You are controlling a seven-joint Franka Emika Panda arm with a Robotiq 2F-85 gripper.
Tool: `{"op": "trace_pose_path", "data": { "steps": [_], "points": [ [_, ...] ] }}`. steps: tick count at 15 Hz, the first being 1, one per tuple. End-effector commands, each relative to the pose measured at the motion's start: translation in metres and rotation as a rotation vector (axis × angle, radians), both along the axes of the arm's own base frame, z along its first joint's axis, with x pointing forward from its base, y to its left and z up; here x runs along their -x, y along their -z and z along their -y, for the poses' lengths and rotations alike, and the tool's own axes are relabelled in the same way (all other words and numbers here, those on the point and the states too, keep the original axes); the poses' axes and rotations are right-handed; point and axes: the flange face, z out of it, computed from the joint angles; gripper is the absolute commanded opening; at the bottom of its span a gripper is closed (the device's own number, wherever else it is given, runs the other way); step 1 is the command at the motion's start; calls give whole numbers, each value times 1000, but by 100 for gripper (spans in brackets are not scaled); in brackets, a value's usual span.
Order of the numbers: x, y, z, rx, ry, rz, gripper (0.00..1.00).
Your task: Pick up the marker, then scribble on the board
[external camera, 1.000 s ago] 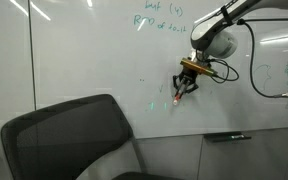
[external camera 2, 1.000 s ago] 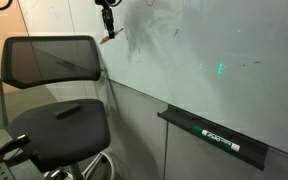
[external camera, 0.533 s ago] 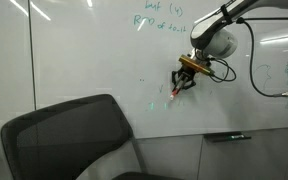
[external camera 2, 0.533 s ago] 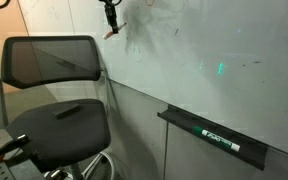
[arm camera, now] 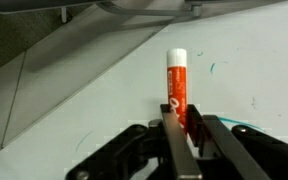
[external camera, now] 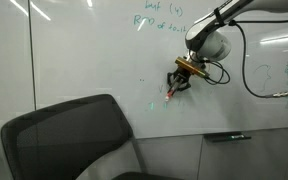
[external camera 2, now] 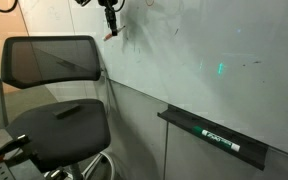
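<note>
The gripper [external camera: 180, 82] is clamped on the marker [external camera: 172, 92]. In the wrist view its two dark fingers [arm camera: 169, 132] press on either side of the lower barrel, and most of the marker [arm camera: 176, 85] sticks out beyond them.

What the scribble turns on is the line from the hand to the board [external camera: 74, 60]. The marker's long axis lies slantwise across the fingers. In an exterior view it slopes down to its white end, away from the glossy white surface. The tip sits at the board or just off it, but I cannot tell from any view whether it actually touches. From the other side the gripper [external camera 2: 110, 22] hangs high against the board [external camera 2: 184, 60] above the black mesh chair [external camera 2: 49, 62], with the marker [external camera 2: 109, 35] a small red sliver below it.

Up close the marker is a short, slim stick with a reddish-orange barrel and small print I cannot read. Its far end looks pale in the wrist view because it is white. Faint green strokes [arm camera: 212, 68] lie on the board beside it.

The pick-up looks done, so my guess is that any scribbling needs a push along that axis, then sideways strokes
</note>
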Motion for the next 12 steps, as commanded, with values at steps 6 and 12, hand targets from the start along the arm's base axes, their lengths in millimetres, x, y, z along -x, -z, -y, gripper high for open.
{"op": "trace_pose_path", "data": {
  "steps": [6,12],
  "points": [
    [-21,15,4,-16,-76,-46,5],
    [-11,11,15,-11,-80,-16,5]
  ]
}}
